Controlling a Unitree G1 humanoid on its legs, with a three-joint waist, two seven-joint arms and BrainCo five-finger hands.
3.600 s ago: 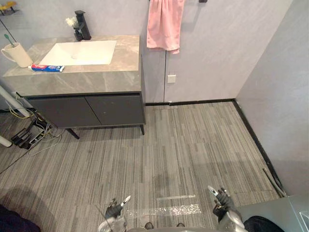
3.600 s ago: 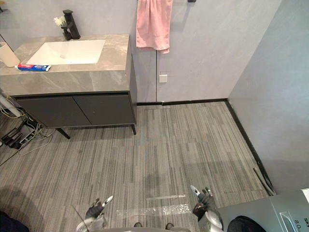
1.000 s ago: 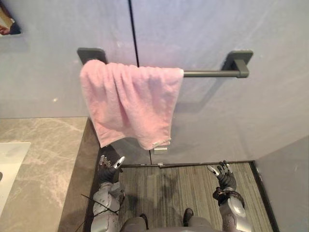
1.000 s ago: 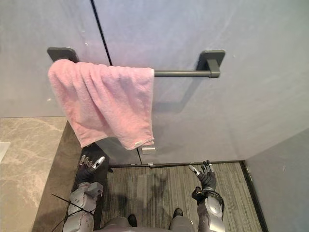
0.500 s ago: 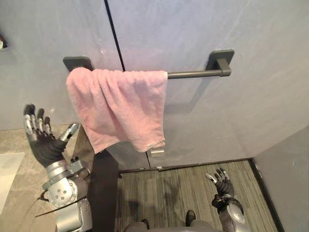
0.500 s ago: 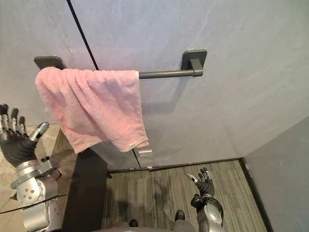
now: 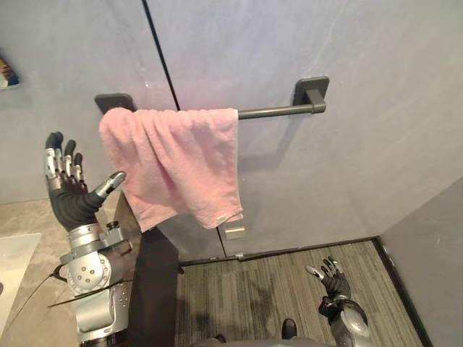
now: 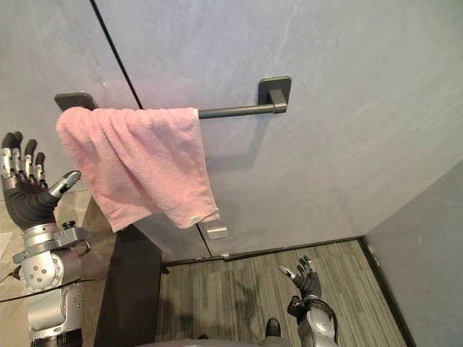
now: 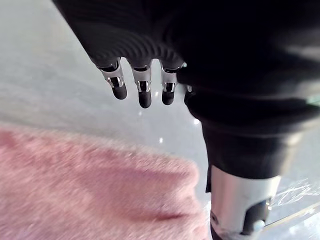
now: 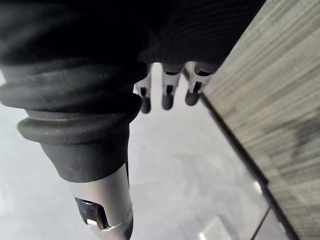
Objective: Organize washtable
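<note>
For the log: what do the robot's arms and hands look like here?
Silver-grey metal arms with round joint housings. The left hand and right hand wear dark ribbed covers over back and wrist; the fingers are silver with dark tips.

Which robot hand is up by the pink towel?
The left hand, held high with fingers spread beside the pink towel on the towel rail. The right hand hangs low over the striped floor, well below it.
</note>
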